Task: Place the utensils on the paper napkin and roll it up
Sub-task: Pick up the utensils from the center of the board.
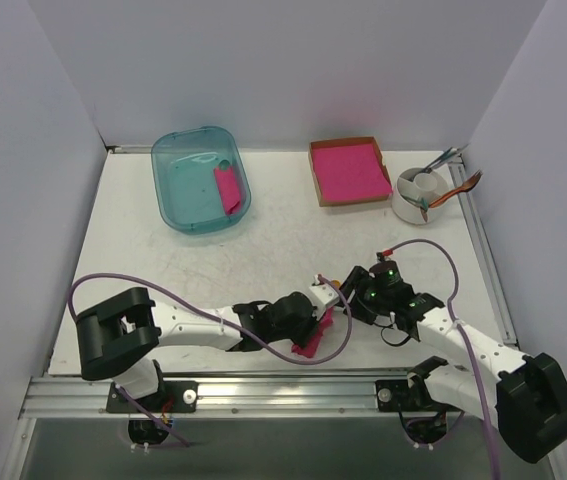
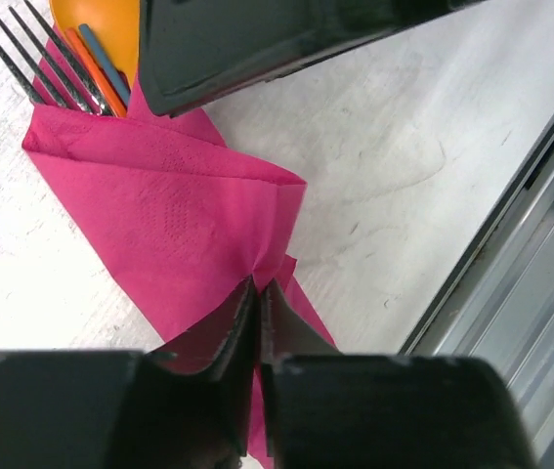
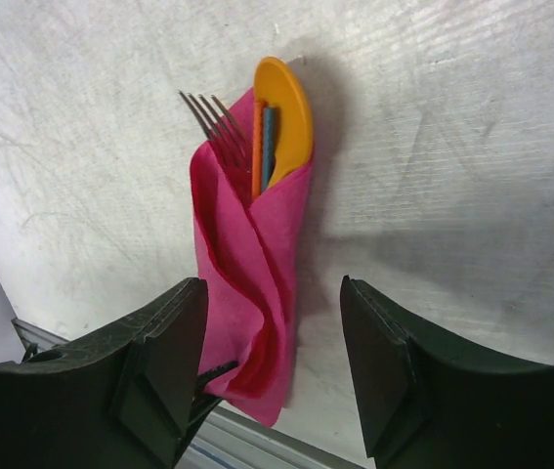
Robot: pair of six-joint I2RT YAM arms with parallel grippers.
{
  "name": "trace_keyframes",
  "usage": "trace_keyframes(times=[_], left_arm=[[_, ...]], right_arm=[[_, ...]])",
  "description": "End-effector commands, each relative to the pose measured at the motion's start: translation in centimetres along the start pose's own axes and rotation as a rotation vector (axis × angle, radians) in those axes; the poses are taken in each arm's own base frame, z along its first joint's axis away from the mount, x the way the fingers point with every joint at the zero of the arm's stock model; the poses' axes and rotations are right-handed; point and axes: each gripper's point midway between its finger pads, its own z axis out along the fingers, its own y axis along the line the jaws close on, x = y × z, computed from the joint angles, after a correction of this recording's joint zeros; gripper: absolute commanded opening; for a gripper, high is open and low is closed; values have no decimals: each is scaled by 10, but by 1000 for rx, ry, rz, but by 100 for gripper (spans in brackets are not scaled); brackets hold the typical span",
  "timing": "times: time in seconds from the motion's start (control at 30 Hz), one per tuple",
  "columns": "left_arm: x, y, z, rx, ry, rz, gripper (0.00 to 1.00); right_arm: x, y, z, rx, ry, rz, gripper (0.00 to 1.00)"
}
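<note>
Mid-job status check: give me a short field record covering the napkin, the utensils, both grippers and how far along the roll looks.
napkin: paper napkin folded over into a narrow bundle around the utensils
fork: fork inside the bundle, tines sticking out of the top end
spoon: orange spoon beside the fork, bowl sticking out
left gripper: left gripper shut, pinching the napkin's lower end
right gripper: right gripper open, a finger on either side of the bundle, not gripping
progress: utensils wrapped; the fold looks loose
</note>
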Motion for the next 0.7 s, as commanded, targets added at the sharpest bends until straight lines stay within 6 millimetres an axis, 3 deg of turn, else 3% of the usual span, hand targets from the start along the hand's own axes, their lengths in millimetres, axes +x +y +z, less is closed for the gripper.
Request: trace_keyframes(times=[0.0,0.03,0.23,0.47,0.67], left_arm=[[-15,-5,-11,-20,-43,41,11],[-16,-5,-12,-26,-45,48,3],[-17,-14,-20,-24,-66,102,2],[-18,-19,-28,-3,-101,130,2],[-10,-18,-23,-13,-78,142,2]], right_arm=[[-5,6,3,-5,-2,-10,57],[-4,6,4,0,1,-9,63],[-7,14,8,-24,11,-32,70],[-2,23,19,-79,50,-56,68],[6,14,27,-56,86,-58,67]])
